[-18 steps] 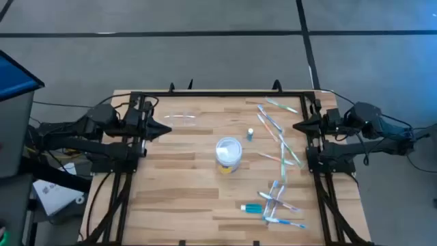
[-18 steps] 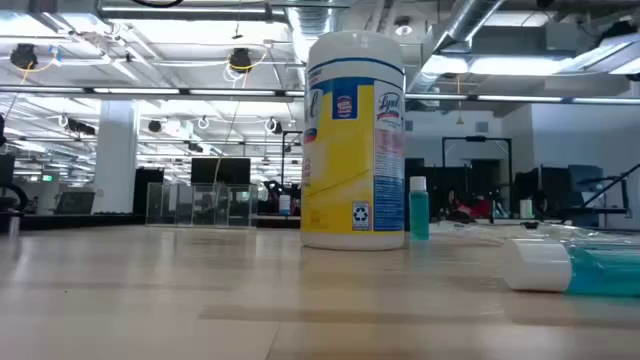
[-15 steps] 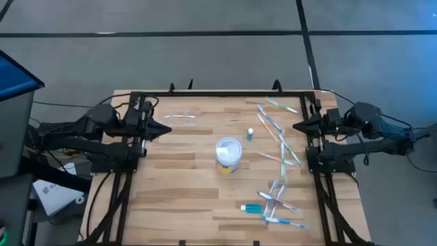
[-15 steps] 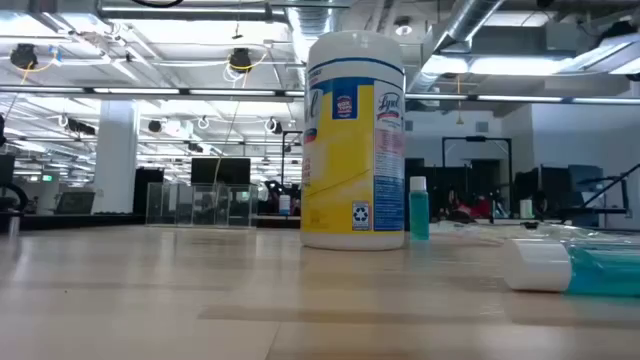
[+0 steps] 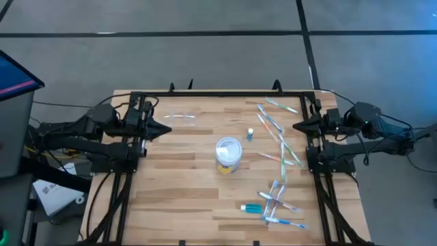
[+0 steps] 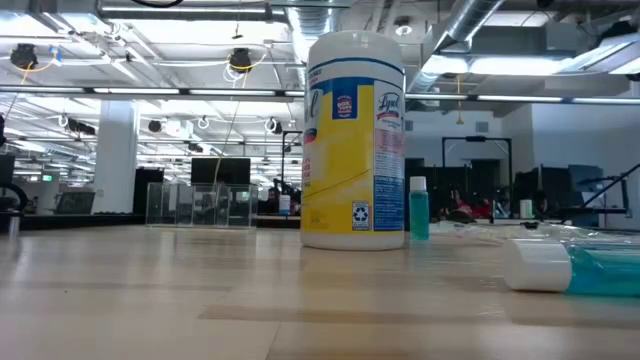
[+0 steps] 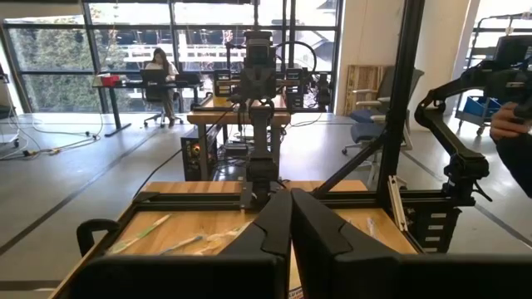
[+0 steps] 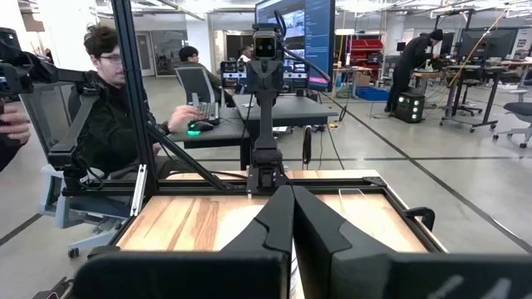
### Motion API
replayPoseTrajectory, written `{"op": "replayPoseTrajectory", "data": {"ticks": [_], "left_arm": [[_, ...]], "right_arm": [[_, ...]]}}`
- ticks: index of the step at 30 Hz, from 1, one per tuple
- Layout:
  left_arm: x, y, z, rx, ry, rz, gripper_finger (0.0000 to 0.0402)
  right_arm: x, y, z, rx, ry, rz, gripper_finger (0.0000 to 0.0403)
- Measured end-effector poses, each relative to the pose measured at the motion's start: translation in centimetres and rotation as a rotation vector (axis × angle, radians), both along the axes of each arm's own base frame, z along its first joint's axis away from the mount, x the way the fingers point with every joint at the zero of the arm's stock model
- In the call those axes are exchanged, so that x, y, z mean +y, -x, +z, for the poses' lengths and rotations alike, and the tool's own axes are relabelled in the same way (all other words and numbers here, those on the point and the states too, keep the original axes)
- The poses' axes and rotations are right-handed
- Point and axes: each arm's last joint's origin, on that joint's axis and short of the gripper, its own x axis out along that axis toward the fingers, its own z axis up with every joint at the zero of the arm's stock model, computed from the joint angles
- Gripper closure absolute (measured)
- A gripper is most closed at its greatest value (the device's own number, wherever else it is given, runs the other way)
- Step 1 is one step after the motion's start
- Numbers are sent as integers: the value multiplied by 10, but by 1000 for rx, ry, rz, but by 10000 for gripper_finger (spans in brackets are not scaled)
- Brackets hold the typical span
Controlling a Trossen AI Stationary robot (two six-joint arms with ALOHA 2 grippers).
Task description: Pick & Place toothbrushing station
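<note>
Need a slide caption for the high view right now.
Both hands parked shut at table edges; wipes tub centre, toothbrushes scattered right.

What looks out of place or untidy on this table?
Toothbrushes lie scattered at all angles down the right side, with a small bottle of teal liquid on its side among them. The see-through toothbrushing station holds none. The wipes tub stands upright.

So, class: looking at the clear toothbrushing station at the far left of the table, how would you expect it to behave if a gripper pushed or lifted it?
The toothbrushing station looks like thin see-through plastic with nothing visible inside, so it is probably light and would likely slide on the smooth wooden table. Its bare, smooth walls may be slippery to pinch. It stands wide and low, so tipping seems unlikely.
</note>
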Motion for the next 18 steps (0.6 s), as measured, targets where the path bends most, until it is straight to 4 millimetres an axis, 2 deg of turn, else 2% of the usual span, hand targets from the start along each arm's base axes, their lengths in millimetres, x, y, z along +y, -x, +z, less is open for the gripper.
{"op": "replayPoseTrajectory", "data": {"ticks": [18], "left_arm": [[0,0,2,-25,4,0,402]], "right_arm": [[0,0,0,0,0,0,403]]}}
